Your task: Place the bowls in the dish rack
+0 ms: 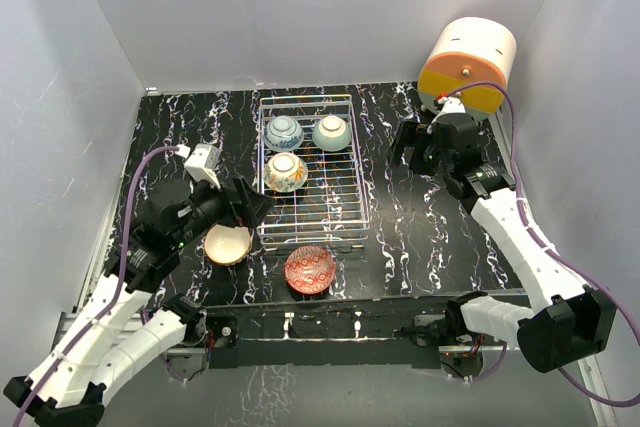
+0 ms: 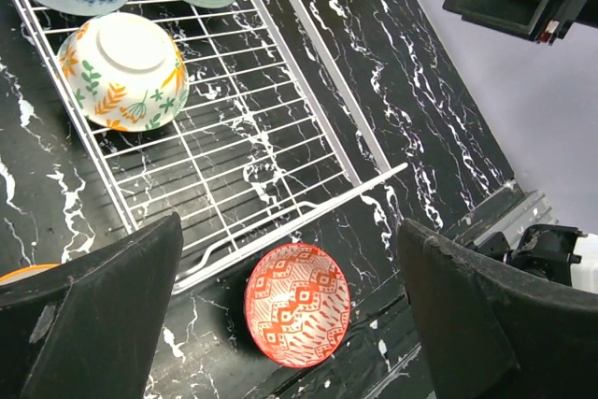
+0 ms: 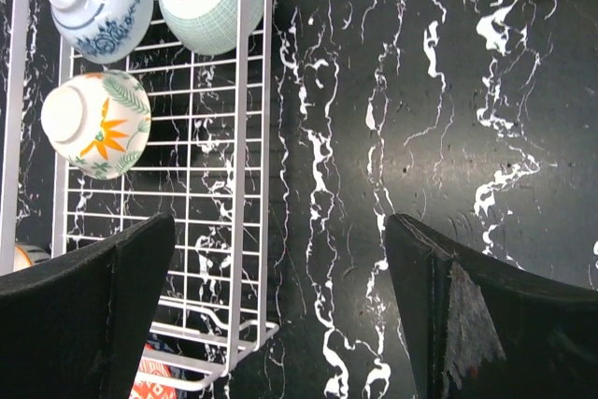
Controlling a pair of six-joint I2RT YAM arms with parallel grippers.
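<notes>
Left arm (image 1: pixel 120 317) is angled up from its base, wrist above the near-left edge of the dish rack (image 1: pixel 320 215). Left fingers (image 2: pixel 93 315) are spread wide, holding nothing. Right arm (image 1: pixel 520 237) is extended to the right of the rack's far end, right fingers (image 3: pixel 486 315) also wide apart and empty.

In the rack, upside down:
- blue-white bowl (image 1: pixel 284 132) and mint bowl (image 1: pixel 331 132) at the far end
- leafy bowl (image 1: pixel 286 172) just nearer

Red bowl (image 1: pixel 310 269) is on the counter (image 1: pixel 420 237) just off the rack's near edge. Cream-tan bowl (image 1: pixel 228 244) is beside the near-left corner.
</notes>
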